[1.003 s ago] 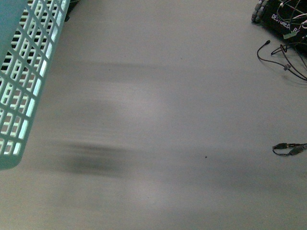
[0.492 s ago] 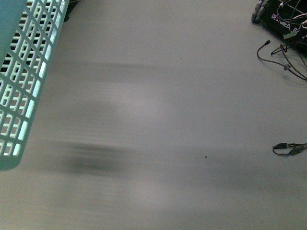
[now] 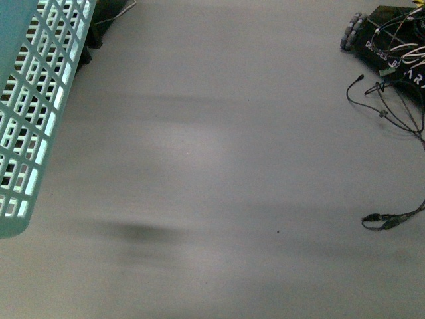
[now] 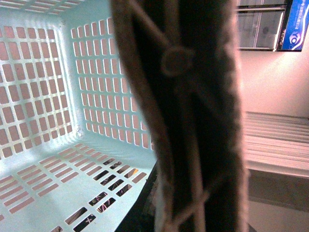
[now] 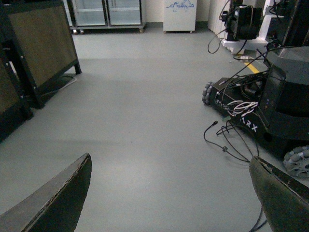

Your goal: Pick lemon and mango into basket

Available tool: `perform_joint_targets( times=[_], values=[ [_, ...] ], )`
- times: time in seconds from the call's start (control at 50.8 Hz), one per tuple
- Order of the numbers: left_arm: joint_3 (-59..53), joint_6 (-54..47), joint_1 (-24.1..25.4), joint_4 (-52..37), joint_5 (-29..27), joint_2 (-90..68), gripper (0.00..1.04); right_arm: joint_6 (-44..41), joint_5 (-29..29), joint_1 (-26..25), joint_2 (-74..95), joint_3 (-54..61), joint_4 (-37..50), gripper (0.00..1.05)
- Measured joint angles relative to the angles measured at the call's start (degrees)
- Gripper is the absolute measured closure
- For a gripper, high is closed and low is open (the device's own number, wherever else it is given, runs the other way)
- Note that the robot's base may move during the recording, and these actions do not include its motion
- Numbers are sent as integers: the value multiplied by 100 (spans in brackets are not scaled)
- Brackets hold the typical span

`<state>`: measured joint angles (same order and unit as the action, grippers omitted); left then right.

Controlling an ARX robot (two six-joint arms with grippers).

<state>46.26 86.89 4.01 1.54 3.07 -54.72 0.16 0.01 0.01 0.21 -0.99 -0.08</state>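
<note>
**Basket at left edge, right gripper spread over bare floor**

Front view: basket cut off at the 9 o'clock edge, pale teal slotted wall tilted, reaching up to 11 o'clock. Grey floor fills the rest. Black wheeled base at 1–2 o'clock, loose cables trailing from it toward 3. Short connector lead on the floor at 4 o'clock. Dark smudge of shadow at 7 o'clock. Neither arm shows here.

Left wrist view: camera looks into the basket, showing grid walls and slotted base. The brown handle sits right against the lens, blurred, with a round rivet on it. The left gripper is holding the basket. Pale wall behind.

Right wrist view: right gripper spread wide, dark fingers far apart with only floor between them. Black base with white lettering is off to one side, cables on the floor by it. Dark framed panels stand opposite. Glass-door cabinets are at the far wall.
</note>
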Motion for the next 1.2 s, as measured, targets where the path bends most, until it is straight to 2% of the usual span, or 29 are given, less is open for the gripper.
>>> perform_joint_targets(
  times=[1.2],
  values=[
    [0,2,0,0,-2,0,100,-2,-2,0,0,0,0,9]
  ],
)
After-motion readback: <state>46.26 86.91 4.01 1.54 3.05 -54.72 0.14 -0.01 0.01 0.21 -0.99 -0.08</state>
